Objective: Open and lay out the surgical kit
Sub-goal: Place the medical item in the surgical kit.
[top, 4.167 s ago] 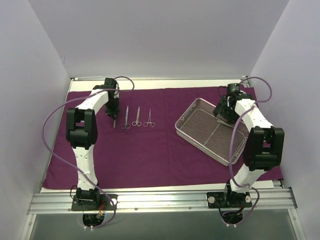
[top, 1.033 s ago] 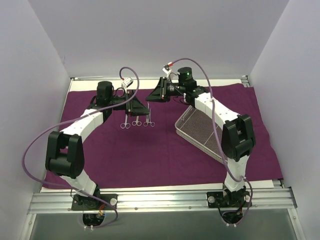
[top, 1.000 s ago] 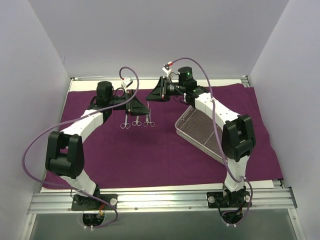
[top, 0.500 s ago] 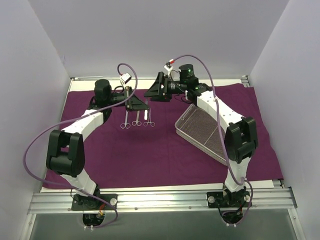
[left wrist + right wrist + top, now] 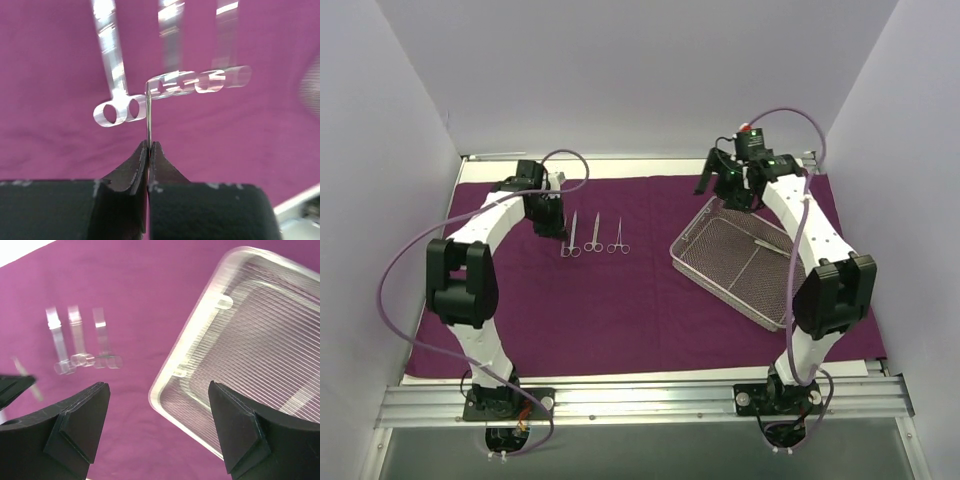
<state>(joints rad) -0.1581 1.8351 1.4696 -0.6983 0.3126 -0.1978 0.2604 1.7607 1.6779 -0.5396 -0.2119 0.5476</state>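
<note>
The dark purple cloth (image 5: 620, 310) lies spread over the table. Three scissor-handled instruments (image 5: 593, 235) lie side by side on it at back left; they show blurred in the left wrist view (image 5: 172, 82) and the right wrist view (image 5: 80, 360). My left gripper (image 5: 549, 217) hovers just left of them, shut (image 5: 149, 145) on a thin silver instrument (image 5: 148, 112) that sticks out of the jaws. The silver wire-mesh tray (image 5: 705, 265) sits at the right. My right gripper (image 5: 724, 186) is open and empty (image 5: 159, 386) above the tray's far-left corner (image 5: 175, 375).
A slim silver piece (image 5: 769, 243) lies in the tray. White walls close in the left, back and right. The metal rail (image 5: 640, 400) with the arm bases runs along the near edge.
Half a second ago both grippers were close together at back centre. Now my left gripper has swung left beside the row of instruments, and my right gripper has swung right over the tray.
</note>
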